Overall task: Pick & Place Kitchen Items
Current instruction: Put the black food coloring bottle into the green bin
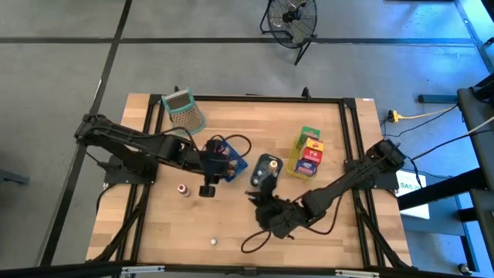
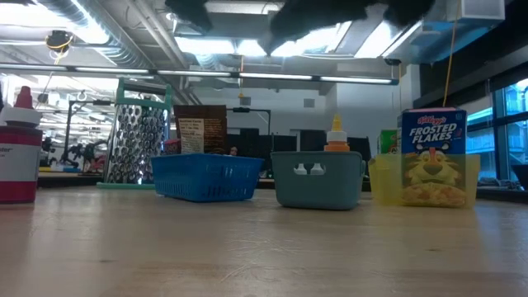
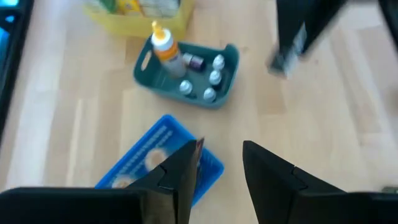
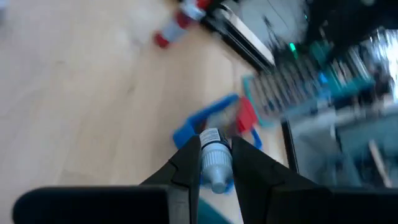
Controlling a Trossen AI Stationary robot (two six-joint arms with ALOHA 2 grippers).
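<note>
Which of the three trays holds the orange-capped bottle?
The teal tray in the middle; the orange-capped bottle lies in it, unlike the blue tray and yellow tray.

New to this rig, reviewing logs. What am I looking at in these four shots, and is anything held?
Two dark robot arms work at a wooden table. One picture looks straight down, one looks level across the tabletop, and two come from cameras on the arms' wrists. On the table: a blue basket, a teal tray with small bottles, a yellow tray of boxes, a grater and a small red-capped bottle. The right end effector is shut on a small white-capped bottle. The left end effector hovers open over the blue basket, holding nothing.
</note>
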